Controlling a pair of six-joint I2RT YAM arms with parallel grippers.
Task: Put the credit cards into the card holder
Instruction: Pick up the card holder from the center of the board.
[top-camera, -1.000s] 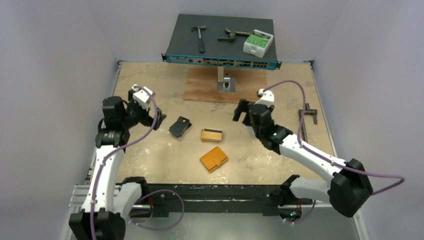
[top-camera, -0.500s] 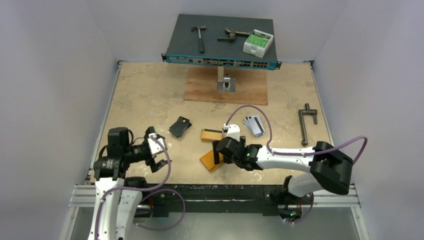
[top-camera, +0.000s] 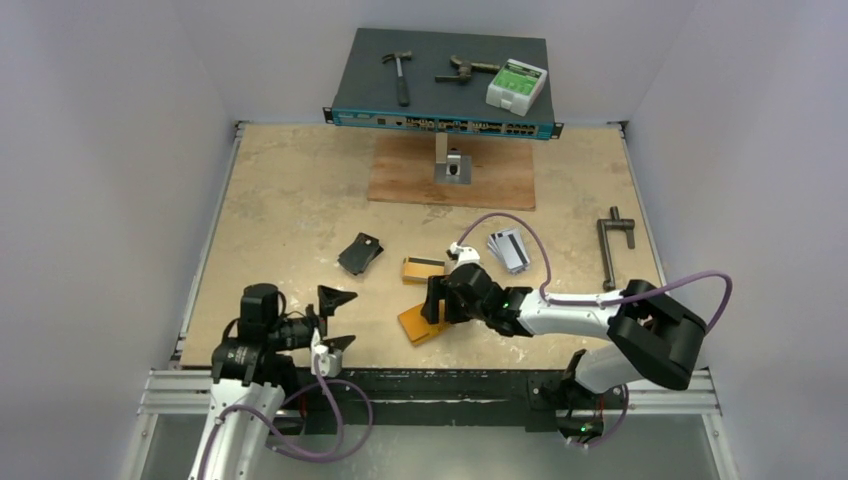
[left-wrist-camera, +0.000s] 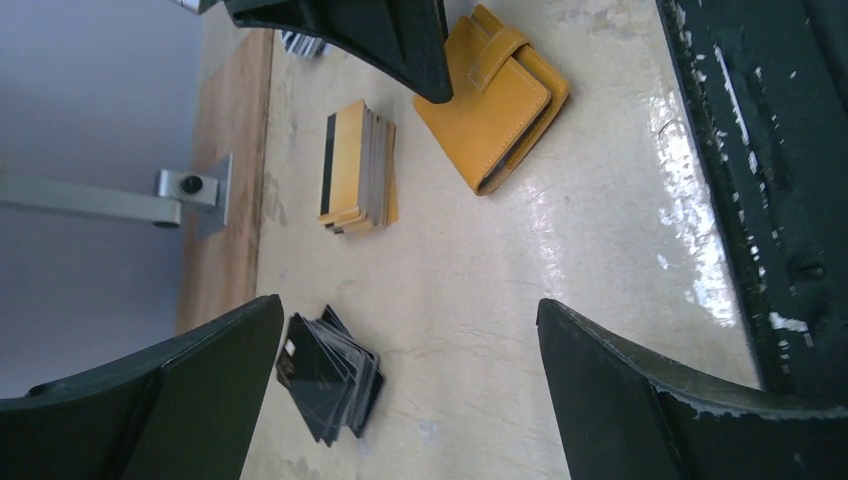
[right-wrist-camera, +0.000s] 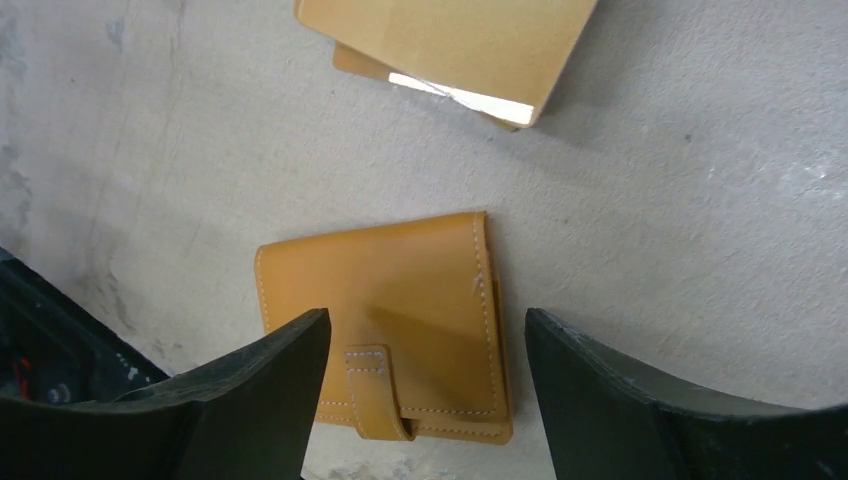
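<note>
You see the card holder (right-wrist-camera: 385, 320) at lower centre of the top view, orange, closed, its tab folded over. The right gripper (right-wrist-camera: 425, 330) hangs above it, jaws apart, holding nothing. The left gripper (left-wrist-camera: 410, 310) is wide open and empty. Yellow cards (right-wrist-camera: 450, 40) lie just beyond the holder, and a stack of black cards (top-camera: 360, 253) lies further left on the worktop (top-camera: 300, 200).

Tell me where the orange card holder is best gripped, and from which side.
Probably from straight above: pinch the card holder across its two plain side edges, clear of the snap tab. It lies flat and closed on the table, so only the edges offer purchase. The right claw hangs open over it.
</note>
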